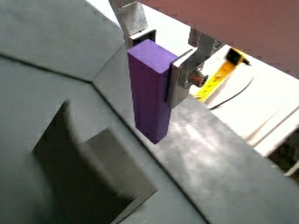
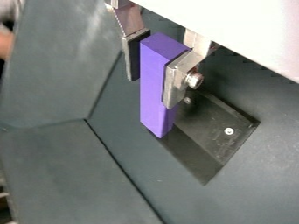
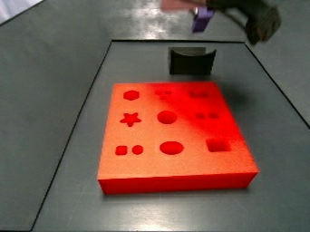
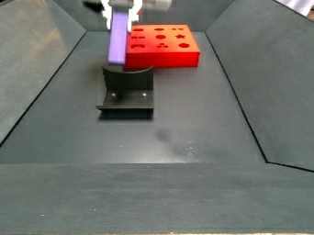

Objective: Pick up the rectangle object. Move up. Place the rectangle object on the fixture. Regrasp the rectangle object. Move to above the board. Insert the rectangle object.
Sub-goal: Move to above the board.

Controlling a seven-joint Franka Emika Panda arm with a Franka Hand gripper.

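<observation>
Gripper (image 1: pixel 160 45) is clamped on the rectangle object (image 1: pixel 149 92), silver finger plates w/ dark pads pressing its upper end from both sides; same grip shows in both wrist views, gripper (image 2: pixel 159 48) and block (image 2: pixel 158 92) alike. One finger (image 2: pixel 181 79) runs partway down the block's side, w/ a round bolt head on it. Block hangs long-axis tilted, lower end free and sticking well below the fingertips.

In a side view the gripper (image 4: pixel 120 7) sits at the pic's top edge, the purple block (image 4: pixel 117 39) hanging down from it, its lower end just above or at the top of the fixture (image 4: pixel 127 90); can't tell if they touch. Fixture = dark L-shaped bracket on a base plate, standing on the dark floor (image 4: pixel 185 128). In a wrist view the base plate (image 2: pixel 216 136) shows below and beside the block's lower end, w/ a small pale screw spot.

Other side view is blurry up top: gripper (image 3: pixel 224 11) a dark smear, block (image 3: pixel 201 18) only a small purple bit, above the fixture (image 3: pixel 191 60).

The board (image 3: pixel 173 131) lies flat on the floor, orange-red w/ darker cut-outs (star, circles, squares), near the fixture but apart from it; also seen behind the fixture (image 4: pixel 163 44).
</observation>
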